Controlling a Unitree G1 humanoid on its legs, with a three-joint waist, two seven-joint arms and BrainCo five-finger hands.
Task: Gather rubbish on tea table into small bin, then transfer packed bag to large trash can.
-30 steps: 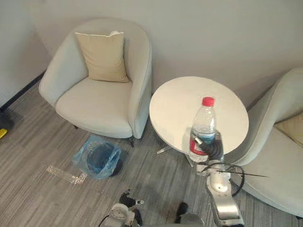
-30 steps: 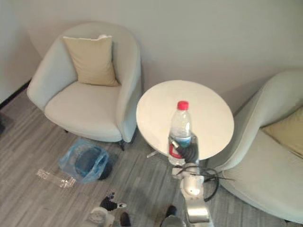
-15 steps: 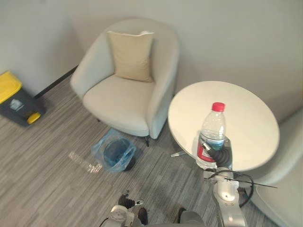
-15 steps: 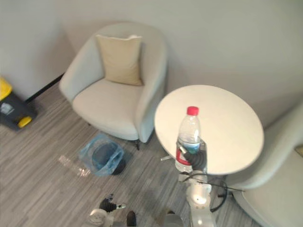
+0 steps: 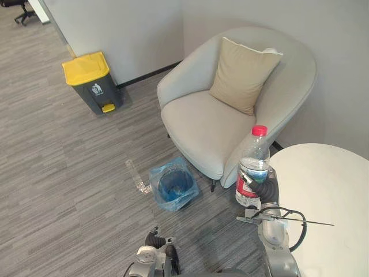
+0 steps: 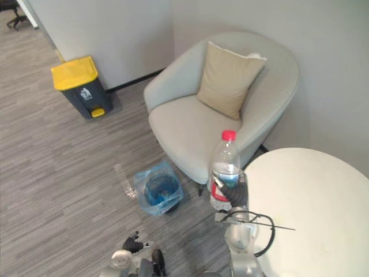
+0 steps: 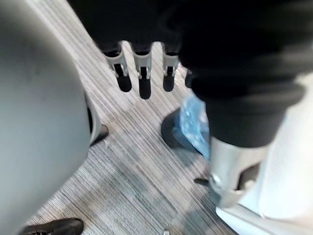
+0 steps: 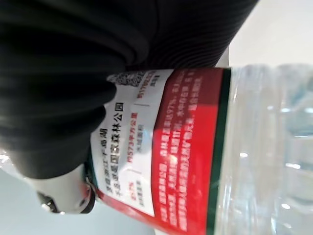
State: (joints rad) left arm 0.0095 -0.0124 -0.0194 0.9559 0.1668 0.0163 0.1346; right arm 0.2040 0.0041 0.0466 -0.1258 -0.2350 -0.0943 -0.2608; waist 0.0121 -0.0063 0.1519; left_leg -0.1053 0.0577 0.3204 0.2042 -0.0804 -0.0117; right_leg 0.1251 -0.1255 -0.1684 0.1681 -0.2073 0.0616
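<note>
A plastic water bottle [image 5: 252,164] is being held upright by the right hand [image 5: 263,188], whose fingers are being wrapped round the labelled lower part. The bottle is being carried just off the left edge of the round white tea table [image 5: 331,196], near the front corner of the pale armchair [image 5: 202,124], on which a beige cushion [image 5: 242,74] is being propped against the backrest.

The small bin [image 5: 173,186], lined with a blue bag, is being kept on the floor just beside the armchair's front edge, with a clear plastic scrap [image 5: 136,176] lying close to its far side. A wide stretch of grey striped carpet [image 5: 63,167] is being left open between that bin and the yellow-lidded large trash can [image 5: 92,82], which is standing against the wall, well apart from the chair.

The left hand [image 7: 142,73] is being hung low over the carpet, fingers straight and holding nothing.

The bottle is being shown as transparent and ribbed, with a red cap and a red-and-white label.
</note>
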